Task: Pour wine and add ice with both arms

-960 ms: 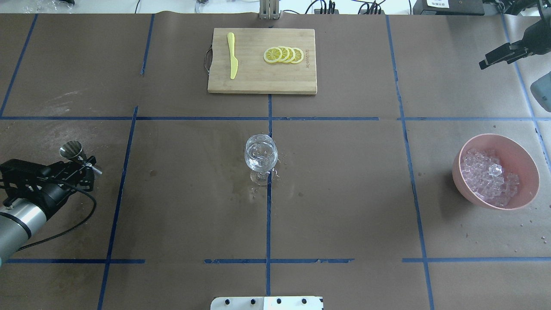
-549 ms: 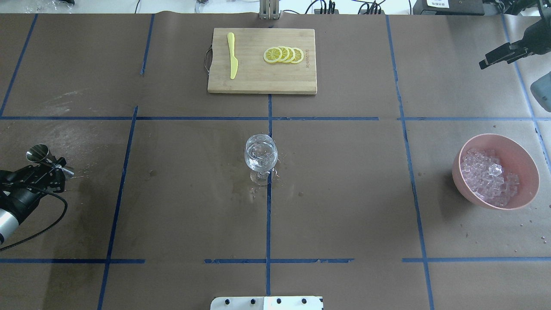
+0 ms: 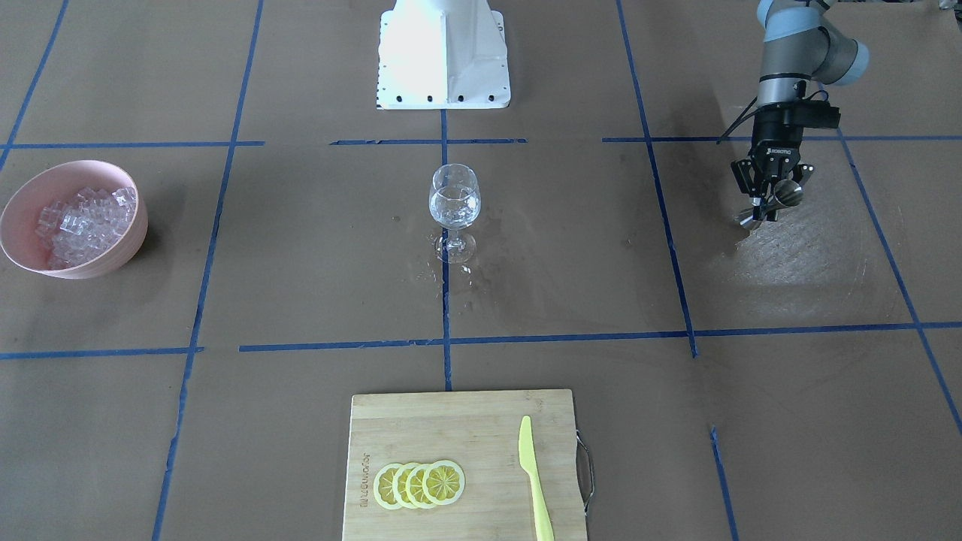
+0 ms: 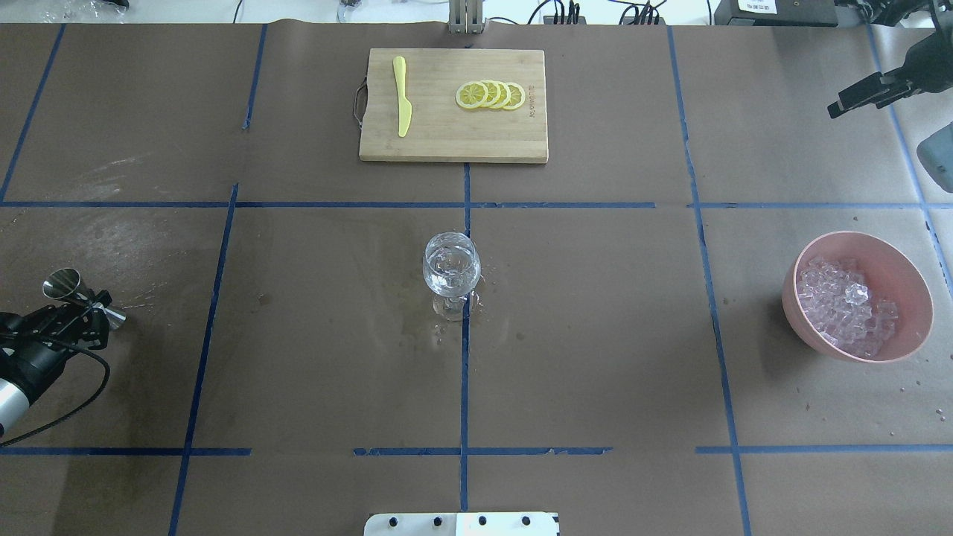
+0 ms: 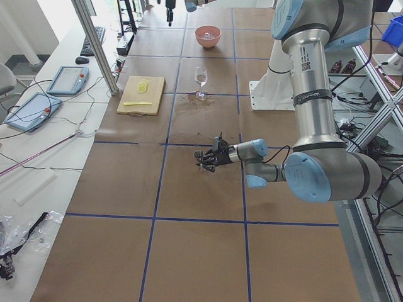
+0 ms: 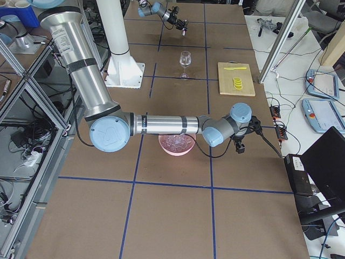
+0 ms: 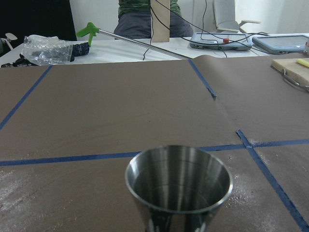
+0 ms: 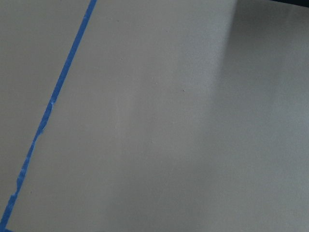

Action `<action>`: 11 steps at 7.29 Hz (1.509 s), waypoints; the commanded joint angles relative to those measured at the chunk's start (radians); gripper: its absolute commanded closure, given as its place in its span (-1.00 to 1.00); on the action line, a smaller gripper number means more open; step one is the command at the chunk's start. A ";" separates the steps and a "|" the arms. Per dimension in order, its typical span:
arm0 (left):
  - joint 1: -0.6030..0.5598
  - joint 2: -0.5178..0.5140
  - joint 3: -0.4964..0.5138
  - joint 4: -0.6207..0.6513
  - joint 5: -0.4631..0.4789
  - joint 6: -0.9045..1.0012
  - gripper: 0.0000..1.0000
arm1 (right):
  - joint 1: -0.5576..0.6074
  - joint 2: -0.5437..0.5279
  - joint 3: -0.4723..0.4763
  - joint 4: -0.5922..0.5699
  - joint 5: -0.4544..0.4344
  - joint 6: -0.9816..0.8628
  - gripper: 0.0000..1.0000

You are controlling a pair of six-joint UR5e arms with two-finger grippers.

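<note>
A clear wine glass (image 4: 451, 269) stands at the table's centre with a little clear wine (image 3: 453, 207) in it. The ice (image 4: 846, 304) is heaped in a pink bowl (image 4: 910, 277) at the right; it also shows in the front-facing view (image 3: 81, 221). My left gripper (image 4: 88, 302) is shut on a steel jigger (image 4: 62, 285) near the table's left edge, low over the paper. The left wrist view shows the jigger's cup (image 7: 178, 186) upright. My right gripper (image 4: 864, 94) hangs at the far right, beyond the bowl. I cannot tell whether it is open.
A wooden cutting board (image 4: 453, 141) with lemon slices (image 4: 491, 95) and a yellow knife (image 4: 402, 95) lies at the far middle. Wet spots (image 4: 439, 327) surround the glass's foot. The white robot base (image 3: 443, 56) sits at the near edge.
My left gripper has carried the jigger leftward toward the table's left edge, then slightly nearer the robot. The right gripper has barely shifted. Glass and bowl are unmoved.
</note>
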 commanded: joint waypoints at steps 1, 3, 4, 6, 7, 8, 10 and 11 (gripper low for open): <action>0.026 0.000 0.003 0.000 0.019 -0.016 1.00 | 0.000 0.001 -0.001 0.000 0.000 0.000 -1.00; 0.038 0.000 0.003 0.001 0.023 -0.016 1.00 | 0.000 -0.004 -0.001 0.000 0.000 0.000 -1.00; 0.044 0.000 0.003 0.003 0.025 -0.016 1.00 | 0.000 -0.004 -0.003 0.000 0.000 0.000 -1.00; 0.049 0.000 0.003 0.004 0.026 -0.015 0.73 | 0.000 -0.004 -0.003 0.000 0.000 0.000 -1.00; 0.051 0.000 0.003 0.004 0.026 -0.015 0.51 | 0.000 -0.004 -0.003 0.000 0.000 0.000 -1.00; 0.052 0.000 0.002 0.004 0.025 -0.012 0.10 | 0.000 -0.004 -0.003 0.000 0.000 0.000 -1.00; 0.052 0.001 0.002 0.006 0.025 -0.006 -0.61 | 0.000 -0.006 -0.001 0.000 0.000 0.000 -1.00; 0.052 0.001 0.002 0.006 0.025 -0.004 -0.89 | 0.000 -0.006 0.001 0.000 0.000 0.000 -1.00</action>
